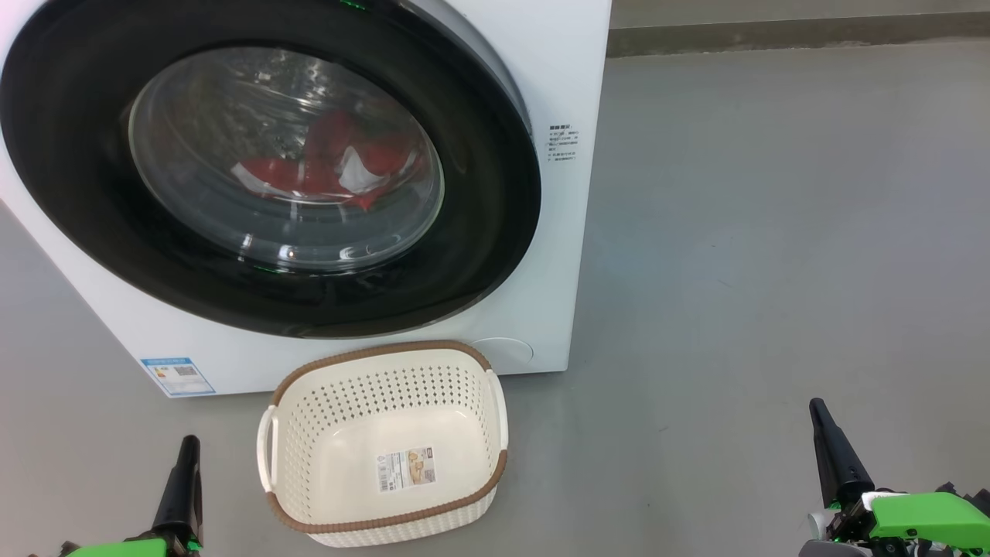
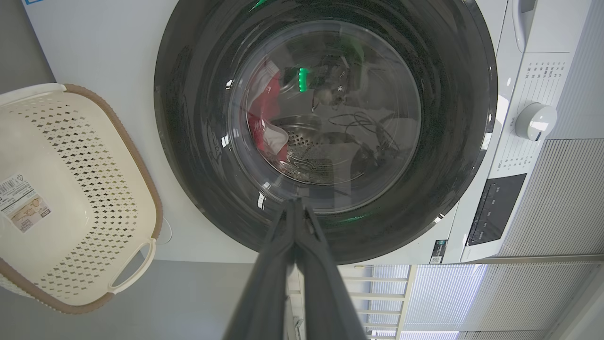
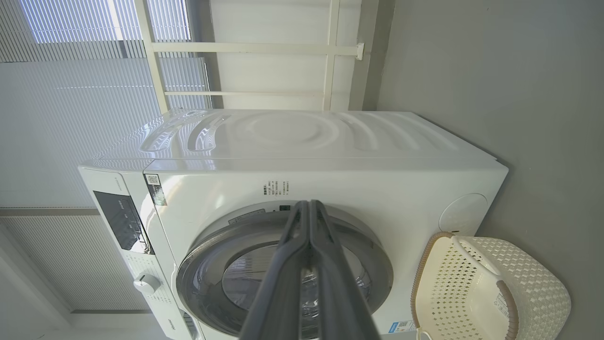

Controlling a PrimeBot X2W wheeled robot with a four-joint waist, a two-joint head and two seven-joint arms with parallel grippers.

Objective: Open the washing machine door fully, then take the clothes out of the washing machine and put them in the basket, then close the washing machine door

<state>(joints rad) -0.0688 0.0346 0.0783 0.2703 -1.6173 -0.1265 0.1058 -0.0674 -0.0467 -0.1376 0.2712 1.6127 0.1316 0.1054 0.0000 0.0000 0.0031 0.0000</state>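
The door (image 1: 479,232) lies against the front of the washing machine (image 1: 557,70), at the far left of the head view. Whether it is latched or just ajar I cannot tell. The clothes (image 1: 332,158) show red and white through its glass, low in the drum. The first step, swinging the door wide, looks not yet done.

Both pincers are low and near, well apart from the machine, each with its fingers pressed together and holding nothing. The left pincer (image 1: 188,447) sits almost straight below the door's left half and is the nearer. The right pincer (image 1: 818,410) stands well off to the right, over bare floor (image 1: 773,232).

A grey band runs along the door's right rim. That is likely the free edge, though no handle or hinge is plain. If so, the right arm would have the cleaner line to it.

The basket (image 1: 402,387) stands empty on the floor, close against the machine's foot and under the door's lower rim. The door should swing above it. Open room lies to the right.
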